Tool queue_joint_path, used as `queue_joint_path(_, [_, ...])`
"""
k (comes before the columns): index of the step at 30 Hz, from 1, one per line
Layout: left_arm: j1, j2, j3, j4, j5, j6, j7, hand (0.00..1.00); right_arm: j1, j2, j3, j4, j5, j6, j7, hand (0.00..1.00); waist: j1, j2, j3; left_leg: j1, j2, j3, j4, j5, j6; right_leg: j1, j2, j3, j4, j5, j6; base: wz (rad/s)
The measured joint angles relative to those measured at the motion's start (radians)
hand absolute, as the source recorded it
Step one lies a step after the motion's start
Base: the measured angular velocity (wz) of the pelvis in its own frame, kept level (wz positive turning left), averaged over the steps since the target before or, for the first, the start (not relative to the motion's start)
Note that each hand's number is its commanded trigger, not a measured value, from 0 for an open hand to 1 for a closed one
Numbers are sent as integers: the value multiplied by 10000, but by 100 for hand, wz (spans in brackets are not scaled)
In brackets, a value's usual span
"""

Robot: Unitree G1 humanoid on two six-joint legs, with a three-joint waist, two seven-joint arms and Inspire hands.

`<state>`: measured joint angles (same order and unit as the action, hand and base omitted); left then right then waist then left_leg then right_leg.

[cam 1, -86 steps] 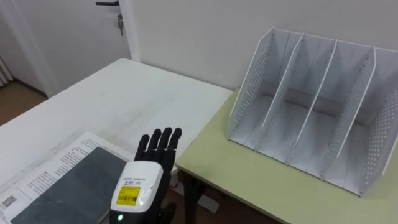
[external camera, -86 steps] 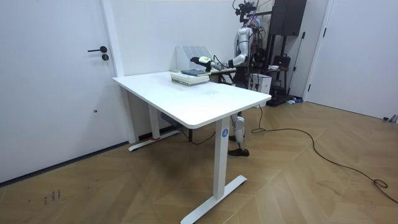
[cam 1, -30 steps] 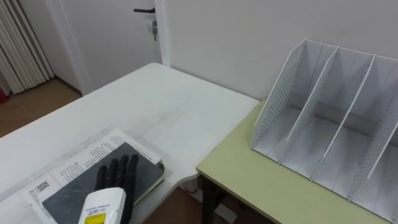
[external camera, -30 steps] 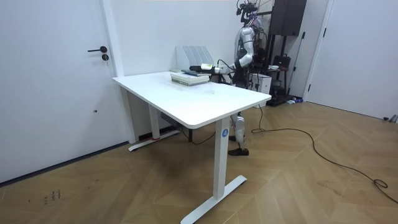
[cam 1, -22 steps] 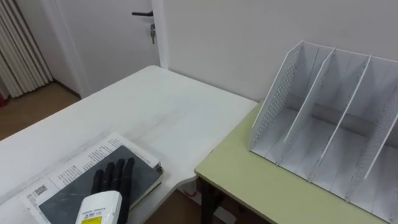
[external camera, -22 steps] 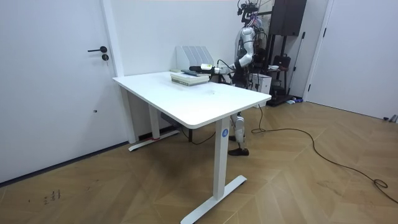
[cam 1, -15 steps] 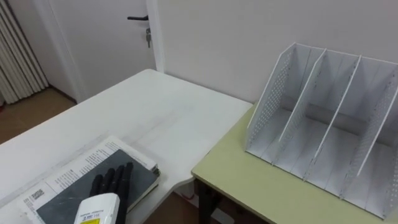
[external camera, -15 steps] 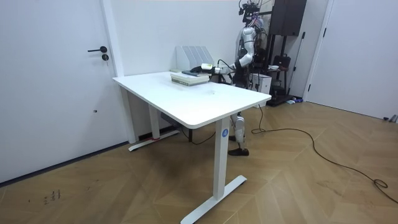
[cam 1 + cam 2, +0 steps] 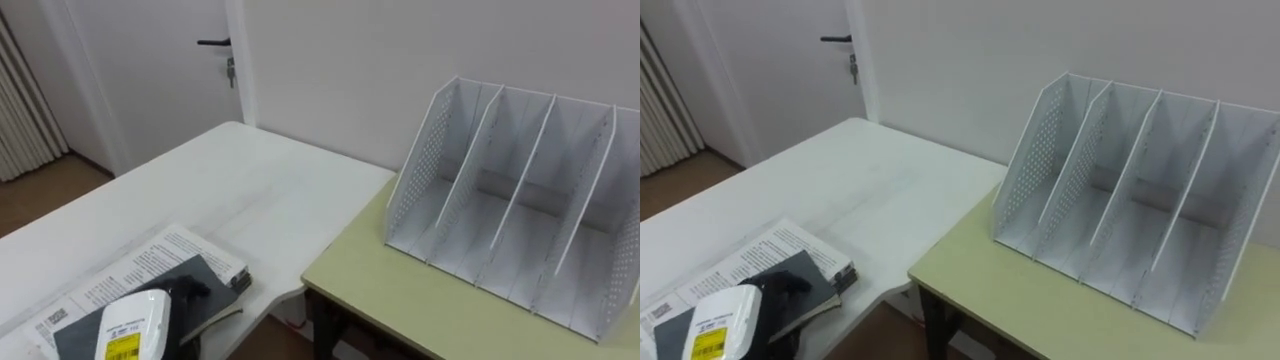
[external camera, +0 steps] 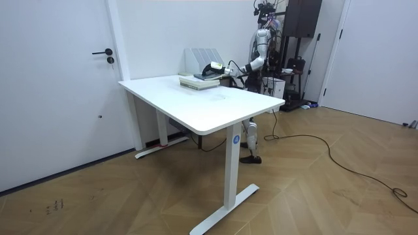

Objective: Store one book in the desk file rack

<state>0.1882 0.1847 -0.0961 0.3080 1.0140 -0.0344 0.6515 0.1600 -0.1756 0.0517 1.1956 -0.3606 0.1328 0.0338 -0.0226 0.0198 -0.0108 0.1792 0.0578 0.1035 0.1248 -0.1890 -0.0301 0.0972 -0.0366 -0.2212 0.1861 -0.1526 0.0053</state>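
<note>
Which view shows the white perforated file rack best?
Right eye view: the white perforated file rack sits almost whole in frame on the pale green desk, dividers and empty slots plain. The left eye view cuts off its right end. The room view shows it far off, beyond the white table.

Plain white walls (image 10: 59,130) enclose the room, with a white door (image 9: 150,80) and its dark lever handle (image 9: 213,42) at the far left and pale pleated curtains (image 9: 25,120) further left still. The floor (image 10: 313,189) is warm brown herringbone wood, lit softly and evenly. A white desk (image 10: 209,104) on white legs stands against the wall, a pale green desk (image 9: 400,300) sits just beside it on the right, and tall dark shelving (image 10: 300,26) stands at the far end.
</note>
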Motion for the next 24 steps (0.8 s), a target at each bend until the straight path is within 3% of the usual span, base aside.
queue_joint_path(13, [-226, 30, -49, -251, -501, 107, -167, 100, -35, -31, 22, -433, -10, -40, 106, 0, -24, 25, -12, 43, -3, -45, -73, 0, 0, 38, 2, -14, -10, -3, 5, 0])
queue_joint_path(17, [-157, 172, -33, -988, -1630, 76, -863, 100, -40, -179, 53, -770, -30, -154, 140, 0, 2, 37, -13, -118, -19, -104, -8, 5, 5, 10, -31, -52, -3, -4, 7, 6])
queue_joint_path(20, [-167, 238, -42, -1462, -2623, -23, -1328, 100, -142, -266, 53, -904, -49, -475, 134, 0, 28, 24, -7, -273, -28, -26, 106, 6, 6, -128, -66, -121, -30, -13, 21, 9])
queue_joint_path(24, [-168, 467, -43, -2408, -3990, -327, -2145, 100, -168, -428, 178, -1921, -153, -780, 151, 0, 294, -14, 52, -472, -29, 45, 137, 20, 22, -330, -95, -170, -15, -13, 18, 0])
